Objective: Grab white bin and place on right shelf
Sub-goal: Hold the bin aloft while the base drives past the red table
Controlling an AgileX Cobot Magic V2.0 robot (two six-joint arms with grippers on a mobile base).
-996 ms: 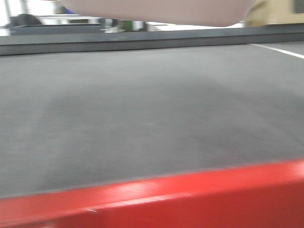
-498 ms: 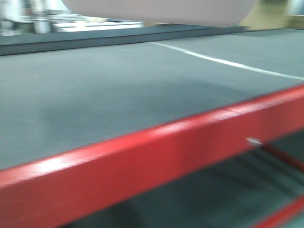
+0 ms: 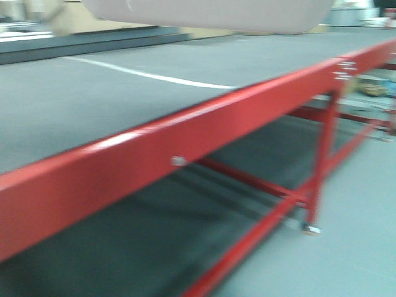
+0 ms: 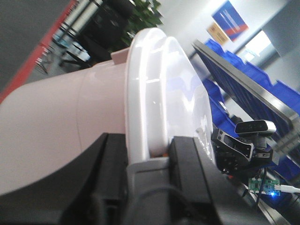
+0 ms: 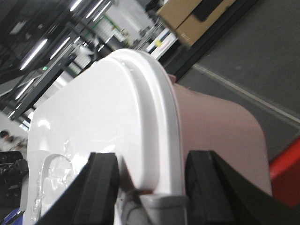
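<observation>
The white bin (image 3: 210, 13) hangs at the top edge of the front view, above the table. In the left wrist view its pale pink body (image 4: 61, 126) and glossy white lid (image 4: 159, 89) fill the frame. My left gripper (image 4: 147, 143) is shut on the lid's rim at the grey handle (image 4: 150, 173). In the right wrist view the lid (image 5: 93, 117) and body (image 5: 215, 126) show. My right gripper (image 5: 152, 171) straddles the rim at the other grey handle (image 5: 164, 204) and is shut on it. I cannot make out the right shelf for sure.
A red-framed table (image 3: 185, 136) with a grey top (image 3: 93, 93) runs diagonally below the bin, its red legs (image 3: 322, 154) standing on grey floor at the right. Blue crates (image 4: 234, 79) sit behind a grey metal rail. Cardboard boxes (image 5: 192, 14) stand far off.
The front view has swung along the table. Its red edge now runs diagonally, and its legs and the floor have come into view at right. The bin stays at the top of the view.
</observation>
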